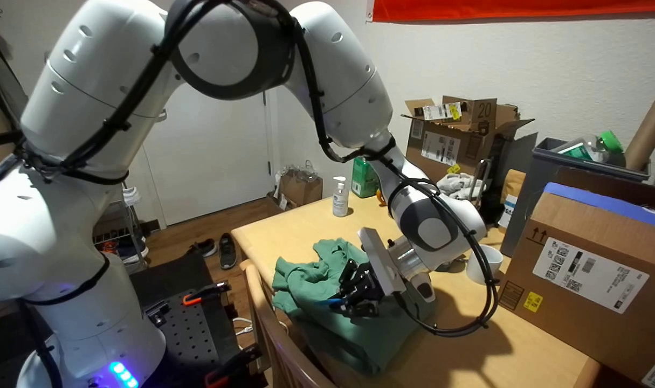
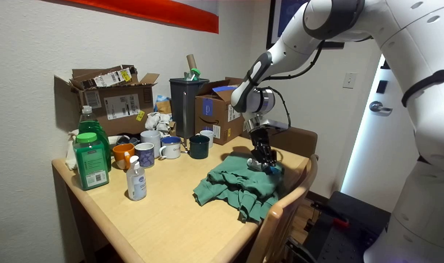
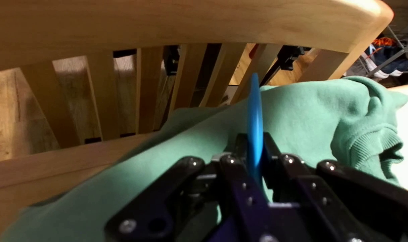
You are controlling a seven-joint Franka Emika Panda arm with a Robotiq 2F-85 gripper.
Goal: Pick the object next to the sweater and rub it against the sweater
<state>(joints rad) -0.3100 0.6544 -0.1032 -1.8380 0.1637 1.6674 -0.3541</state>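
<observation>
Evidently, the pick was done and the rubbing lay at hand. In an exterior view the sweater (image 1: 365,339) lay rumpled on the bench (image 1: 289,223), with the tool (image 1: 343,297) tilted over it and the blue end of a roller (image 1: 331,301), as I took it to be, poking out. Spread that way, the cloth gave a broad face to rub, though I suspected its loose folds might bunch or slide.

In an exterior view a pale, rounded piece, apparently the roller's other end (image 2: 255,164), showed low over the sweater; whether it pressed on the cloth I could not tell. A hold between the two ends probably left the pale part free to meet the knit. The mugs (image 2: 171,149) and the pump bottle (image 2: 137,181) stood apart from the sweater, which likely kept them out of the strokes.

In the wrist view the tool was closed on the roller's thin blue part, which stood edge-on between its jaws, presumably a firm grip against sideways drag. The chair (image 3: 190,25) ran just beside the sweater, so wide strokes that way seemed to risk a bump.
</observation>
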